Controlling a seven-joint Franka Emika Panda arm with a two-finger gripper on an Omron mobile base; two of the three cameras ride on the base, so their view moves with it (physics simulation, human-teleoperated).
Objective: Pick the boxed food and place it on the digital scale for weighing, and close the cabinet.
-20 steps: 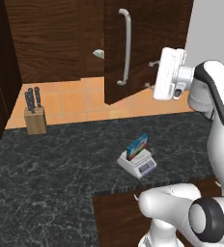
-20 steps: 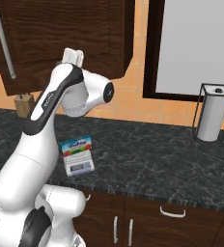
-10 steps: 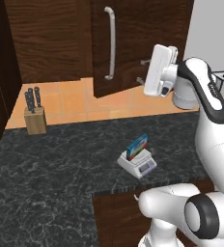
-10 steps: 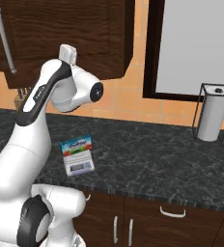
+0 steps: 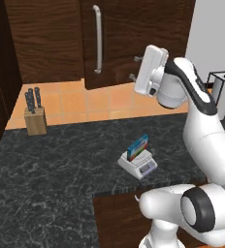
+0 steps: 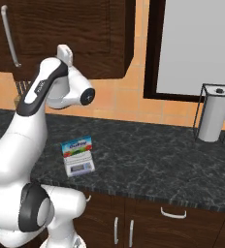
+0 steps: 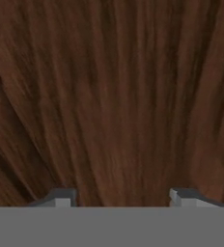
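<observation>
The boxed food (image 5: 138,147), a thin blue rectangular carton with red and white print, stands on edge on the flat platform of the digital scale (image 5: 138,165), a small white-grey square unit on the speckled black stone tabletop (image 5: 61,164). The gripper (image 7: 122,197) is raised against the dark wood-grain door of the cabinet (image 5: 134,38), its jaws spread apart and grasping nothing. A long silver bar handle (image 5: 98,38) runs vertically down the door. A tan knife block (image 5: 35,118) stands at the tiled wall.

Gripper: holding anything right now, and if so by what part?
Nothing. The gripper is open, fingertips apart against the cabinet door with only wood grain between them. The boxed food sits on the scale.
</observation>
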